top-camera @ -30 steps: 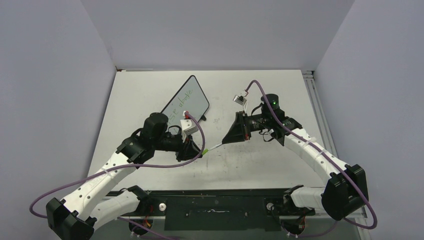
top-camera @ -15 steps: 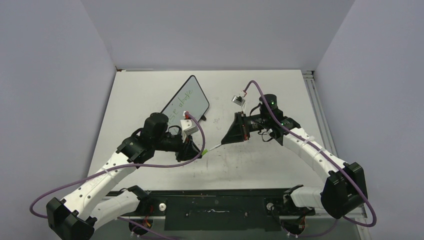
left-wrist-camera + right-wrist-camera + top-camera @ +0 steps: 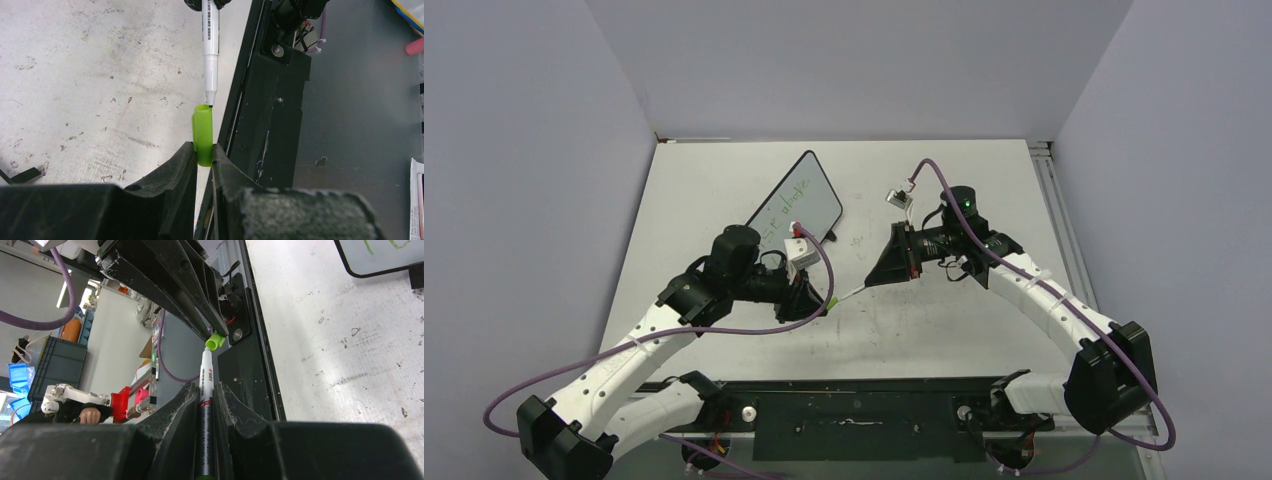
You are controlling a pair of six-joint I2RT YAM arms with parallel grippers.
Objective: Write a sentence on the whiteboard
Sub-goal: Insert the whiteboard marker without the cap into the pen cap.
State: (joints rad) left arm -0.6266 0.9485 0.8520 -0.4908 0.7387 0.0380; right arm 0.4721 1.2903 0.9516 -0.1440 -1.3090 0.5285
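The left end effector (image 3: 203,150) is closed down almost fully, its black textured fingers pinching a lime-green plastic cap (image 3: 202,131) whose open mouth points away from the wrist. The right end effector (image 3: 207,390) is narrowed onto the barrel of a white marker (image 3: 205,372), gripped lengthwise, its tip at the cap's rim. Farther back on the scuffed white table (image 3: 944,330), left of centre, sits the whiteboard (image 3: 820,210). It is black-framed and round-cornered, with its long axis running diagonally from near left to far right. The sentence (image 3: 796,190), in thin green script, runs along that axis.
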